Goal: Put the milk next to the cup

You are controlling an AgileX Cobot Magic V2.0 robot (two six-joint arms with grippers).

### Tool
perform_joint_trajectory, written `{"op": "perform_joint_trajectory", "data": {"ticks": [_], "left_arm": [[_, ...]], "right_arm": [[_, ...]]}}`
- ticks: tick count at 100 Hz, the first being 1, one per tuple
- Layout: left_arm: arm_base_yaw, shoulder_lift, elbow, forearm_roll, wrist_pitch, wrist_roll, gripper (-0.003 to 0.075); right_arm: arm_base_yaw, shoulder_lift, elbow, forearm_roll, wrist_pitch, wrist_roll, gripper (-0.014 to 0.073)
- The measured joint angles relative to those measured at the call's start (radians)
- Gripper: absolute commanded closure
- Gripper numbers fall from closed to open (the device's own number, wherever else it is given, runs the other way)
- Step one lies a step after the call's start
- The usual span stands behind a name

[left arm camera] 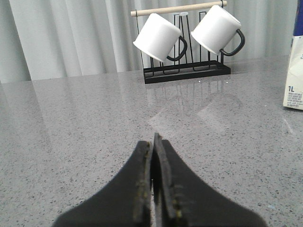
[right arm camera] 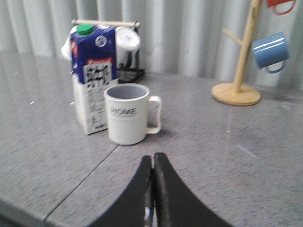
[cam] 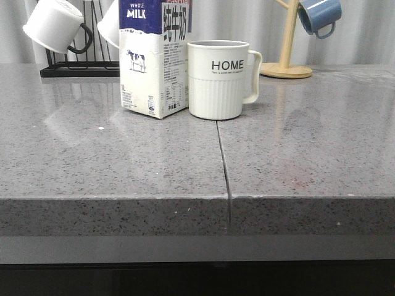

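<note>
left hand (left arm camera: 152, 142) and right hand (right arm camera: 152, 161): fingers pressed together, holding nothing, well above the grey worktop (cam: 111, 166). milk (cam: 154, 58) stands upright at upper centre of the front view, just left of the cup (cam: 219, 79), apparently touching.

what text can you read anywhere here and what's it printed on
"WHOLE MILK": blue top of the tall white milk carton, above a small cow picture.
"1L": low on the carton's side in the left wrist view.
"HOME": black letters on the cream ribbed mug.
Too small or blurred: the line under "HOME", the carton's dark characters and nutrition panel.
</note>
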Motion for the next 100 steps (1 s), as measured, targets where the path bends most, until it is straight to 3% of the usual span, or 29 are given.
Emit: {"op": "perform_joint_trajectory", "data": {"ticks": [19,42,59,100], "left_arm": [[0.0,0.0,0.0,0.0,0.0,0.0,0.0741],[0.0,0.0,0.0,0.0,0.0,0.0,0.0741],[0.0,0.0,0.0,0.0,0.002,0.0,0.0741],[0.0,0.0,0.0,0.0,0.002,0.001,0.0741]], "right_arm": [[-0.188,0.0,0.116,0.0,-0.16,0.0,0.0629],[-0.386,-0.029,0.289,0.0,-0.197,0.0,0.0629],[-0.411,-0.123,0.382,0.0,-0.197,0.0,0.0629],[-0.411,-0.137,0.388,-0.002,-0.204,0.0,0.0629]]}}
